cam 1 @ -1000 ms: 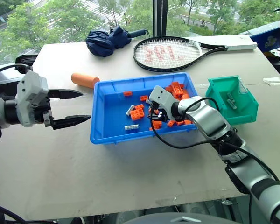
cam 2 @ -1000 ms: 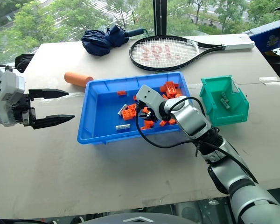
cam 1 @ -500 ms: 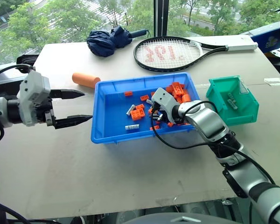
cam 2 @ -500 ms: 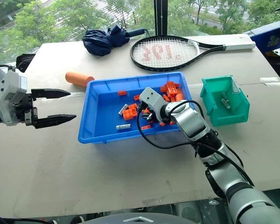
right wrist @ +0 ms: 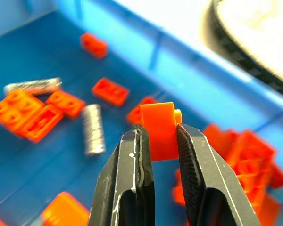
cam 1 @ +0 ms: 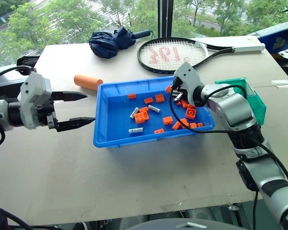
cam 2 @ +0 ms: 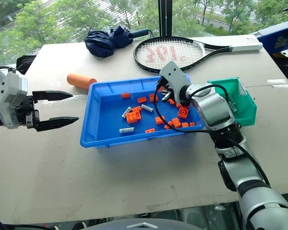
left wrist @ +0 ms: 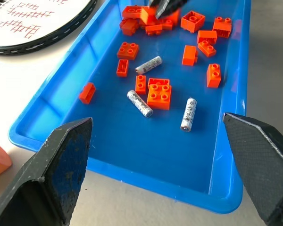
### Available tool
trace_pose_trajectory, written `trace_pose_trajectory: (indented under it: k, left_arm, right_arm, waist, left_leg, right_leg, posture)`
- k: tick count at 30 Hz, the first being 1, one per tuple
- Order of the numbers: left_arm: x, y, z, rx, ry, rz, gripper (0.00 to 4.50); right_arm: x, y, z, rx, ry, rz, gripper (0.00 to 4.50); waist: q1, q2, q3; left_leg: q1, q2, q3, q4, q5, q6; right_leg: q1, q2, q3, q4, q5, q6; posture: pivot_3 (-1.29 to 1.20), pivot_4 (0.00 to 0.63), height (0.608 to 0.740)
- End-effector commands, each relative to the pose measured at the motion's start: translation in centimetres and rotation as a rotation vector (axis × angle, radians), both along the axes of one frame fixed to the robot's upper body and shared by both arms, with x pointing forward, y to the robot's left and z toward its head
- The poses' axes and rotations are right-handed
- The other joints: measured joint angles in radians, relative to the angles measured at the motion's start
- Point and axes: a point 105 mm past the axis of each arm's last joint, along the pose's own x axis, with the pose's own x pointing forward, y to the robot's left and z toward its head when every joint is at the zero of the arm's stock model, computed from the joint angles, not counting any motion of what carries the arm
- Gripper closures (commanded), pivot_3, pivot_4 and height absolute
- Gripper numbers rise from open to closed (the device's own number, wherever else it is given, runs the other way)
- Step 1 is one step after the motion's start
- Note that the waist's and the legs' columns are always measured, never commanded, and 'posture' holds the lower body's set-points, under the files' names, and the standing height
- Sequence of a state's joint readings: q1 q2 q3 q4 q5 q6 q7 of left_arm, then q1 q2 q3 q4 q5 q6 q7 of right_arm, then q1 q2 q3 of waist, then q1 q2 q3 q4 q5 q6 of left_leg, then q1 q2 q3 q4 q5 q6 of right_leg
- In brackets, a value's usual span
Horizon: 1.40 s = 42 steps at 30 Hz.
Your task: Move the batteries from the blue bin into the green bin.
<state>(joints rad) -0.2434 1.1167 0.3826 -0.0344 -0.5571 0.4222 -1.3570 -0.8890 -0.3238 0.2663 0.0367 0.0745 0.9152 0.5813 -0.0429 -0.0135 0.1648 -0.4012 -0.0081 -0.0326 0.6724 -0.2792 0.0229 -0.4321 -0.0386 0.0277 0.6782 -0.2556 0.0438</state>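
On the big table [cam 1: 134,191], the blue bin [cam 1: 110,139] sits in the middle and the green bin [cam 1: 258,106] stands just beside it, on the robot's right. Three batteries [left wrist: 188,114] lie loose on the blue floor among orange bricks [cam 1: 140,115]. They look small, hard, smooth and light, so they may roll; I think it is best to pinch one across its middle. The left gripper [cam 1: 69,109] waits off to the side with its fingers spread wide. The right gripper [right wrist: 160,141] is up over the far corner. From the head you cannot tell what it carries, but its wrist view shows it pinching an orange brick [right wrist: 159,127], not a battery.
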Motion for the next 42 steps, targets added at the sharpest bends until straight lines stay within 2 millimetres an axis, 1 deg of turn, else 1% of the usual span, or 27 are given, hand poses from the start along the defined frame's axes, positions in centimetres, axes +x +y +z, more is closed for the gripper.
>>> trace_pose_trajectory:
  k: [1,3,5,6,9,12,15,22,24,25,28,30,31,33,37,40,42]
  left_arm:
    - [-0.1,-0.4,1.1,-0.001,-0.044,-0.021,0.0]
    - [-0.2,-0.5,1.1,-0.002,-0.044,-0.026,0.0]
    - [-0.3,-0.6,1.2,-0.002,-0.042,-0.029,0.0]
    - [-0.3,-0.6,1.2,-0.001,-0.041,-0.03,0.0]
    - [-0.5,-0.8,1.2,-0.001,-0.032,-0.04,0.0]
    - [-0.8,-0.9,1.1,0.007,-0.018,-0.059,0.0]
    - [-1.1,-1.3,1.3,0.007,-0.008,-0.085,0.0]
    - [-1.6,-1.7,1.4,0.012,0.027,-0.118,0.0]
    - [-1.6,-1.6,1.4,0.016,0.027,-0.116,0.0]
    - [-1.6,-1.6,1.4,0.017,0.027,-0.116,0.0]
    - [-1.6,-1.6,1.5,0.019,0.024,-0.116,0.0]
    - [-1.6,-1.7,1.5,0.019,0.023,-0.116,0.0]
    - [-1.7,-1.7,1.5,0.019,0.023,-0.117,0.0]
    - [-1.7,-1.7,1.5,0.017,0.023,-0.12,0.0]
    - [-1.5,-2.2,1.7,0.005,0.018,-0.138,0.0]
    - [-1.3,-3.2,2.0,-0.023,0.002,-0.17,0.0]
    - [-1.1,-3.8,2.2,-0.034,-0.011,-0.19,0.0]
  right_arm:
    - [0.6,-0.4,0.1,-0.012,-0.025,0.004,2.76]
    - [0.7,0.1,0.3,0.004,-0.038,-0.001,1.9]
    - [0.1,1.2,0.4,0.036,-0.021,0.049,1.0]
    - [-0.2,1.7,0.4,0.046,-0.013,0.071,1.0]
    - [-1.5,3.5,-0.5,0.041,0.015,0.154,1.0]
    - [-2.2,4.7,-1.5,0.032,0.037,0.198,1.0]
    - [-2.3,5.6,-2.7,0.026,0.064,0.216,1.0]
    - [-1.6,6.3,-4.6,0.025,0.126,0.197,1.0]
    - [-1.3,6.3,-5.3,0.023,0.148,0.185,1.52]
    - [-1.2,6.2,-5.6,0.022,0.16,0.181,1.69]
    - [-1.4,6.3,-6.3,0.01,0.169,0.205,3.2]
    - [-1.5,6.5,-5.8,0.027,0.152,0.213,4.25]
    - [-1.5,6.4,-5.4,0.033,0.141,0.21,4.42]
    - [-1.5,6.1,-4.1,0.052,0.107,0.197,4.42]
    - [-2.0,4.9,-1.3,0.101,0.051,0.176,4.42]
    - [-2.8,2.6,2.0,0.171,-0.014,0.128,4.42]
    - [-3.0,0.0,3.5,0.178,-0.064,0.062,4.42]
  waist:
    - [0.0,0.0,0.0]
    - [0.0,0.0,0.0]
    - [-0.002,0.0,0.0]
    - [-0.004,0.0,0.0]
    - [-0.003,0.0,0.0]
    - [-0.002,0.0,0.0]
    - [-0.001,0.0,0.0]
    - [-0.001,0.0,0.0]
    - [-0.001,0.0,0.0]
    - [-0.002,0.0,0.0]
    - [-0.002,0.0,0.0]
    - [-0.002,0.0,0.0]
    - [-0.002,0.0,0.0]
    - [-0.001,0.0,0.0]
    - [0.001,0.0,0.0]
    - [0.004,0.0,0.0]
    - [0.007,0.0,0.0]
  left_leg:
    - [0.0,0.0,0.0,0.0,0.0,0.0]
    - [0.0,0.0,0.0,0.0,0.0,0.0]
    - [0.0,0.0,0.0,0.0,0.0,0.0]
    - [0.0,0.0,0.0,0.0,0.0,0.0]
    - [0.0,0.001,0.0,0.0,0.0,0.0]
    - [0.0,0.001,0.0,0.0,0.0,0.0]
    - [0.0,0.0,0.0,0.0,0.0,0.0]
    - [0.0,0.0,0.0,0.0,0.001,-0.002]
    - [0.0,0.0,0.0,0.0,0.001,-0.002]
    - [0.0,0.0,0.0,0.0,0.001,-0.002]
    - [0.0,0.0,0.0,0.0,0.001,-0.002]
    - [0.0,0.0,0.0,0.0,0.001,-0.002]
    - [0.0,0.0,0.0,0.0,0.001,-0.002]
    - [0.0,0.0,0.0,0.0,0.001,-0.002]
    - [0.0,0.0,0.0,0.0,0.001,-0.002]
    - [-0.001,0.0,-0.001,0.0,0.0,-0.001]
    - [-0.001,0.0,-0.001,0.0,0.0,0.0]
  right_leg:
    - [0.0,0.0,0.0,0.0,0.0,0.0]
    - [0.0,0.0,0.0,0.0,0.0,0.0]
    - [0.0,0.0,0.0,0.0,0.0,0.0]
    - [0.0,0.0,0.001,0.0,0.0,0.0]
    - [0.0,0.0,0.001,0.0,0.0,0.0]
    - [0.0,0.0,0.001,0.0,0.0,0.0]
    - [0.0,0.0,0.0,0.0,0.0,0.0]
    - [0.0,0.002,0.0,0.0,0.0,0.0]
    - [0.0,0.002,0.0,0.0,0.0,0.0]
    - [0.0,0.002,0.0,0.0,0.0,0.0]
    - [0.0,0.002,0.0,0.0,0.0,0.0]
    - [0.0,0.002,0.0,0.0,0.0,0.0]
    - [0.0,0.002,0.0,0.0,0.0,0.0]
    - [0.0,0.002,0.0,0.0,0.0,0.0]
    - [0.0,0.001,0.0,0.0,0.0,0.0]
    - [0.0,0.001,0.0,0.0,0.0,0.0]
    - [0.0,0.001,-0.001,0.0,0.0,0.0]
  posture:
    - [0.0,0.15,0.74]
    - [0.0,0.15,0.74]
    - [0.0,0.15,0.74]
    - [0.0,0.15,0.74]
    - [0.0,0.15,0.74]
    - [0.0,0.15,0.74]
    - [0.0,0.15,0.74]
    - [0.0,0.15,0.74]
    - [0.0,0.15,0.74]
    - [0.0,0.15,0.74]
    - [0.0,0.15,0.74]
    - [0.0,0.15,0.74]
    - [0.0,0.15,0.74]
    - [0.0,0.15,0.74]
    - [0.0,0.15,0.74]
    - [0.0,0.15,0.74]
    - [0.0,0.15,0.74]
